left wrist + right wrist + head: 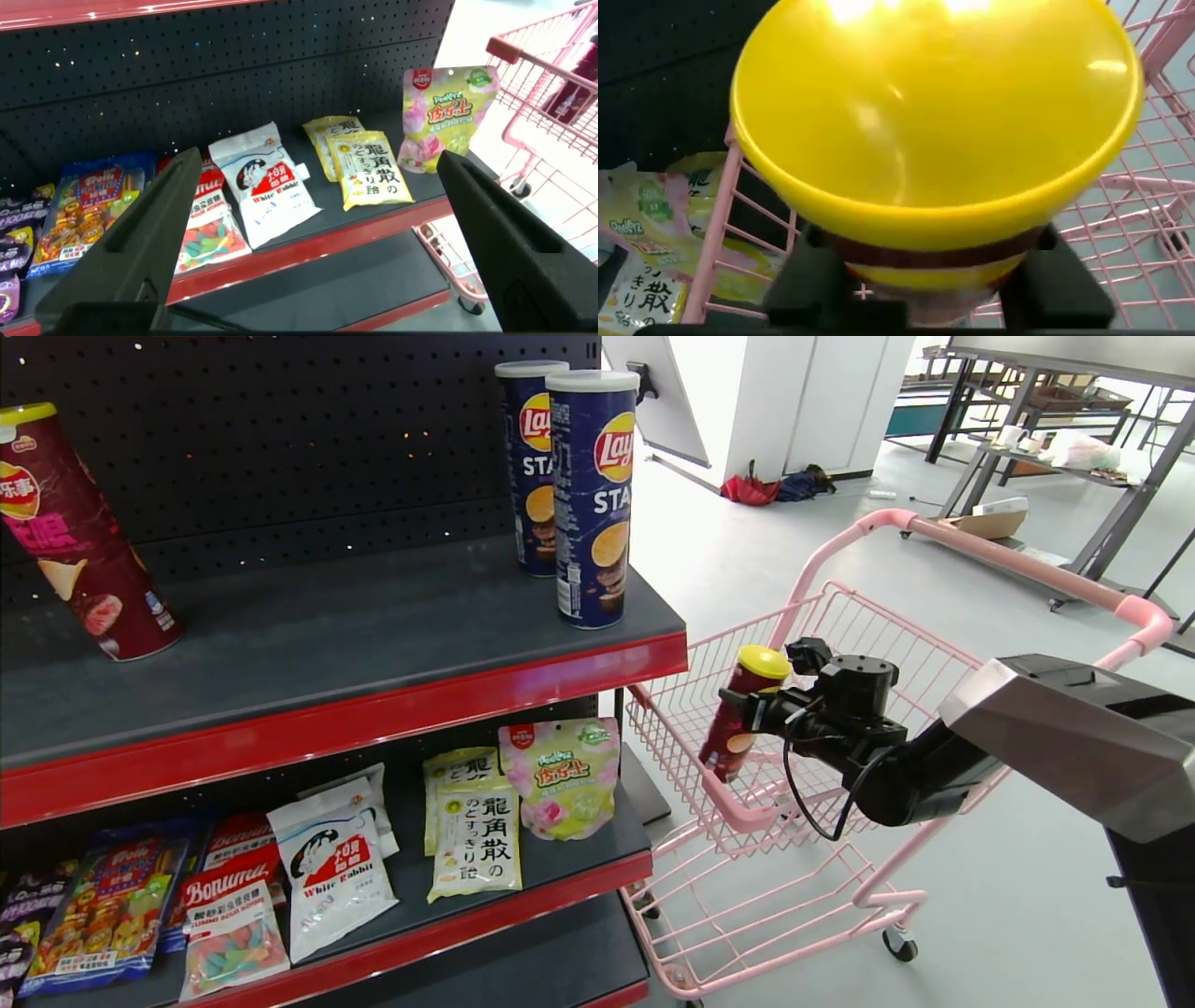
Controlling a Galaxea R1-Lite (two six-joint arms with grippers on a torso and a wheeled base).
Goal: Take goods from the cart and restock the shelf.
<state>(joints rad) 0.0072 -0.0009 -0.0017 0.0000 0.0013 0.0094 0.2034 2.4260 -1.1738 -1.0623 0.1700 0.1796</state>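
Dark shelving (373,616) with red edges stands left; the pink cart (980,546) stands right. Right arm extends roughly level from the right across the cart basket. Right gripper (752,707) is clamped around a maroon chip can (733,751), yellow lid up, slightly tilted, at the basket's left side. Left gripper (320,163) faces the lower shelf's snack bags (266,182), fingers spread wide.

The chip can (733,735) is showing a maroon body under a yellow lid. The cart (845,607) is showing a pink wire grid. The shelf (373,616) boards are running dark grey with red front edges. Two cans (593,495) at the top board's right corner are wearing navy with yellow patches.
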